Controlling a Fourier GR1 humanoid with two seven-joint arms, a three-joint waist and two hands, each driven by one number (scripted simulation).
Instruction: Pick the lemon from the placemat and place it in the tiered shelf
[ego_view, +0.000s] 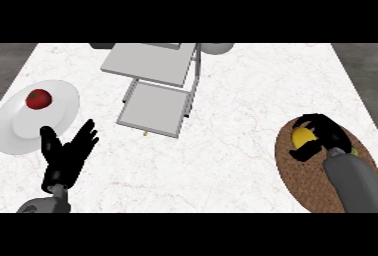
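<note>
The right hand (319, 136) is curling its fingers round the lemon (301, 136), which is sitting on the brown woven placemat (295, 170). The left hand (68, 152) is resting open, fingers spread, beside the plate (63, 107). The round lemon could be slipping free while travelling to the tiered shelf (155, 85)

I am standing at a kitchen counter (244, 90), its white marbled top spreading out below me. A white plate (63, 107) is carrying a tomato (38, 98) at the left, and a woven placemat (303, 175) is lying at the near right.
</note>
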